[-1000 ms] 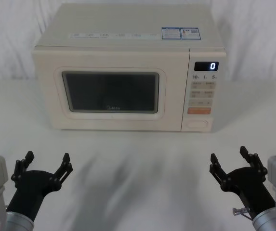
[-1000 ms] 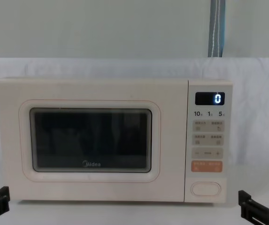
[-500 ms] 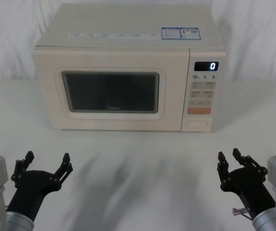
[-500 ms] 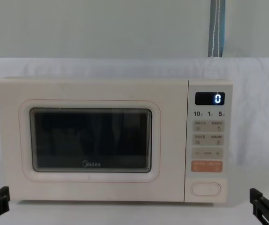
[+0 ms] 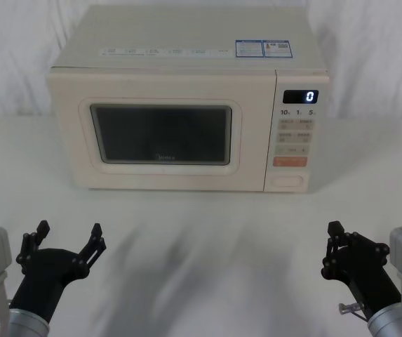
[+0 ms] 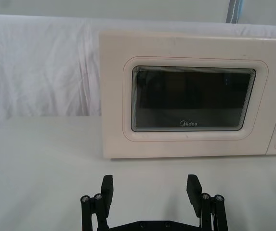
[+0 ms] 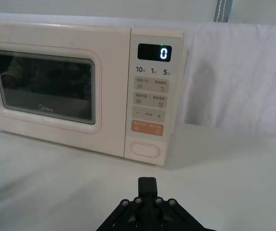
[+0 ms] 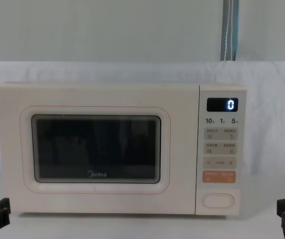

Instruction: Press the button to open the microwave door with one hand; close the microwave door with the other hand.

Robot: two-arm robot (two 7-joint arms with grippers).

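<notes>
Pressing well means driving the pinched-together, empty right gripper [image 5: 335,242] squarely toward the button [image 5: 288,181] at 11 o'clock; the left gripper [image 5: 67,242], spread and empty, waits.

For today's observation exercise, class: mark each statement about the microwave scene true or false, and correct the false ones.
1. The microwave door is shut. True.
2. The right hand has its fingers spread wide. False: they are closed together.
3. The left hand is open. True.
4. The right hand is pressing the button. False: it is on the near side of the table, apart from the microwave.
5. The display reads 0. True.
</notes>
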